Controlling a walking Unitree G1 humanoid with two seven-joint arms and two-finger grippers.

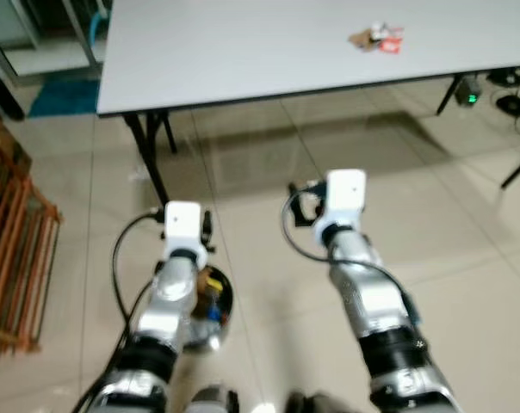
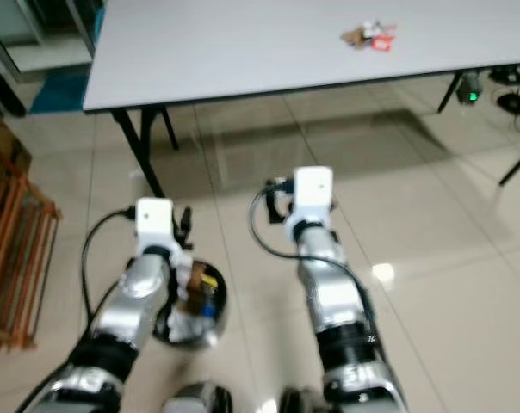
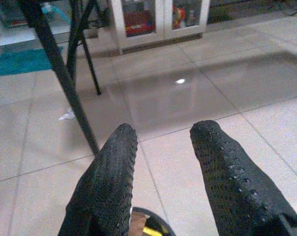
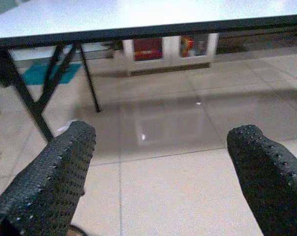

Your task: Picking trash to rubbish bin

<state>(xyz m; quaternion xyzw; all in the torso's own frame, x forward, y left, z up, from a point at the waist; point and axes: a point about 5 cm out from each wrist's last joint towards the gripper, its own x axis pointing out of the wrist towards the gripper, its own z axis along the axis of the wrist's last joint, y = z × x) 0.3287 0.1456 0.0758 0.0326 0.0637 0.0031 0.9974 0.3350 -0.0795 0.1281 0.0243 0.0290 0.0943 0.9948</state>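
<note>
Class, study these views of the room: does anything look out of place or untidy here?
Yes. A small clump of trash, crumpled red and brown wrappers, lies loose on the otherwise bare grey table. A white scrap lies on the floor tiles by the table leg. The bin by the left arm already holds wrappers.

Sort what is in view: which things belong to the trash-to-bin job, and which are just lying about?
Belongs to the job:
- trash on the table
- rubbish bin on the floor, already holding scraps
- left gripper, open
- right gripper, open

Just lying about:
- wooden rack
- white scrap near a table leg
</note>
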